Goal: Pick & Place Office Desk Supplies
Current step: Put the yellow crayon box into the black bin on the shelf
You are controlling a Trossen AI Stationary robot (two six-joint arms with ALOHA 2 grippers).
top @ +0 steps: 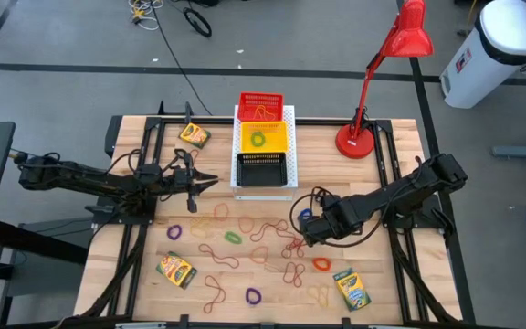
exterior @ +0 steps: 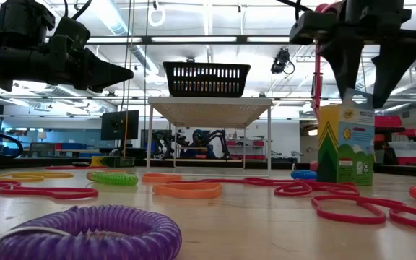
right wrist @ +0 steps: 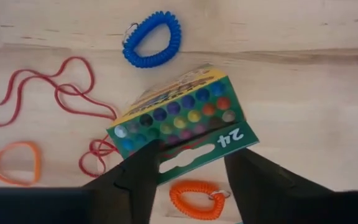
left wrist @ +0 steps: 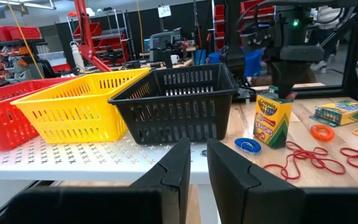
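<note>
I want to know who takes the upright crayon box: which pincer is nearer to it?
Right. The right pincer hangs directly above the upright crayon box, its fingers straddling the top. The left pincer waits far off, beside the black basket.
</note>
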